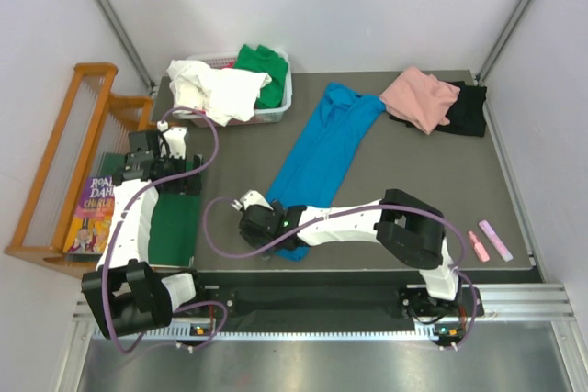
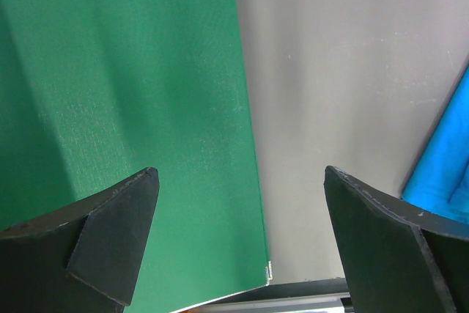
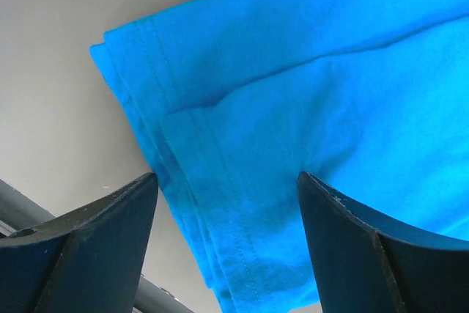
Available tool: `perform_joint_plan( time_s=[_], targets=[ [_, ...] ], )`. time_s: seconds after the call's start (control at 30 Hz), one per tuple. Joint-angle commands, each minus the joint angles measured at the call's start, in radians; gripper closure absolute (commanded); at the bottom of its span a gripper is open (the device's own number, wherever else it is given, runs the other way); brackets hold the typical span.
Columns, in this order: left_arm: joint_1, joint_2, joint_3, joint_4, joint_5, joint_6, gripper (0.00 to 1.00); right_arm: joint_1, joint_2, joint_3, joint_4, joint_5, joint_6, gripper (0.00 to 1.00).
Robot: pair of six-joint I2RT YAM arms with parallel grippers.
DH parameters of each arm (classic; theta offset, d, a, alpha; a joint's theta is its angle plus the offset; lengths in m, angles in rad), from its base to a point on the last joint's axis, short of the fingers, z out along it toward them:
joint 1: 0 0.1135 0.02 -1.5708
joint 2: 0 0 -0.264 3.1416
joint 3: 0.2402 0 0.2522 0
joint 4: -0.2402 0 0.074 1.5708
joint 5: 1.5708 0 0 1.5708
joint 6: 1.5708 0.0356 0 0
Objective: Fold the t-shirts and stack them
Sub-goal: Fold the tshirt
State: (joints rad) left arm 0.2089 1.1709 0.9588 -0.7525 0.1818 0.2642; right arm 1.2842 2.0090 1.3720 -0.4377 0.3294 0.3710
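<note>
The bright blue t-shirt [image 1: 323,155] lies folded into a long strip, running diagonally across the grey table. Its near hem end [image 3: 293,71] lies under my right gripper [image 3: 227,175], which is open and low over it, holding nothing; the gripper also shows in the top view [image 1: 271,238]. My left gripper [image 2: 240,170] is open and empty above the right edge of the green board [image 2: 124,108], and it shows at the left in the top view [image 1: 184,181]. A strip of the blue shirt [image 2: 447,159] shows to its right. A pink t-shirt [image 1: 418,98] lies on a black one [image 1: 467,109] at the back right. White [image 1: 216,89] and green [image 1: 262,66] tees sit in a basket.
The white basket [image 1: 276,112] stands at the back left. A wooden rack [image 1: 64,162] with a book [image 1: 92,213] stands off the table's left side. Two pink markers [image 1: 487,242] lie near the front right edge. The green board [image 1: 175,227] lies at the front left.
</note>
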Motion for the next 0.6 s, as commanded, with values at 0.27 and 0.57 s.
perform_joint_plan(
  time_s=[0.27,0.57],
  targets=[
    [0.006,-0.027,0.02,0.021,-0.001,0.009,0.01,-0.013,0.045,-0.036,-0.136,0.031,-0.04,0.54],
    [0.004,-0.031,0.018,0.022,-0.01,0.021,0.01,-0.011,0.054,-0.001,-0.162,0.01,-0.037,0.96]
  ],
)
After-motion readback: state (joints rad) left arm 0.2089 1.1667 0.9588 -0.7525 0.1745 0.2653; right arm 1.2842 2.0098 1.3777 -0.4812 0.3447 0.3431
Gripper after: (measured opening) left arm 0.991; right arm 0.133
